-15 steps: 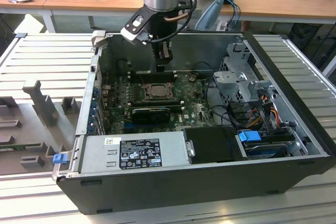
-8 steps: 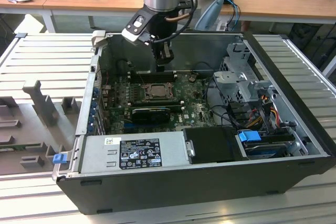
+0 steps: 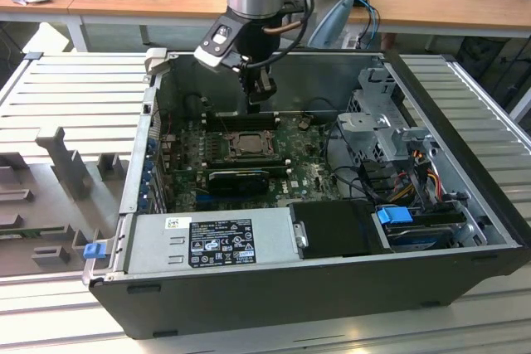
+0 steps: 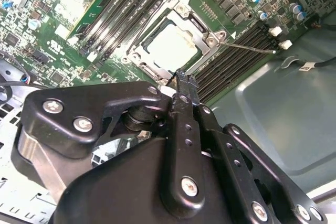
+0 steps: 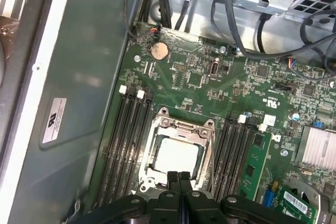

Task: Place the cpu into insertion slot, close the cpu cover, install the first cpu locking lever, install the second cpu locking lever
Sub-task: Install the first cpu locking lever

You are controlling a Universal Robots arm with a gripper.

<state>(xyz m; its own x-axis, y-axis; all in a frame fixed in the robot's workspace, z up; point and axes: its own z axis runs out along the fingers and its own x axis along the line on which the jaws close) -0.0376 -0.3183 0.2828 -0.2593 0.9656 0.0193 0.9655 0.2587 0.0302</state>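
The arm is hanging at the upper centre of the exterior view, over the open computer case [image 3: 332, 288], with the gripper [image 3: 258, 105] pointing down toward the green motherboard [image 3: 307, 176]. In the first wrist view its two black fingers [image 5: 173, 182] are pressing flat against each other, tips meeting, and nothing is showing between them, so the pincer is fully closed and carrying nothing. The tips are hovering just above the near edge of the insertion slot [image 5: 147, 174]; whether they are touching it cannot be told. The cpu [image 5: 176, 156] is sitting square inside that slot, its pale metal top showing through the window of the cpu cover [image 5: 184, 125], which is lying down flat around it. The socket is lying a little left of centre in the exterior view, between two banks of memory slots [image 5: 123, 145]. In the second wrist view a thin locking lever [image 4: 249, 49] is standing out from a socket corner across the neighbouring memory slots, and it appears unlatched. How the other lever is sitting cannot be told. Assessment: placing the chip and closing the cover appear done, and the lever work appears outstanding, at least for the rod that is sticking out.
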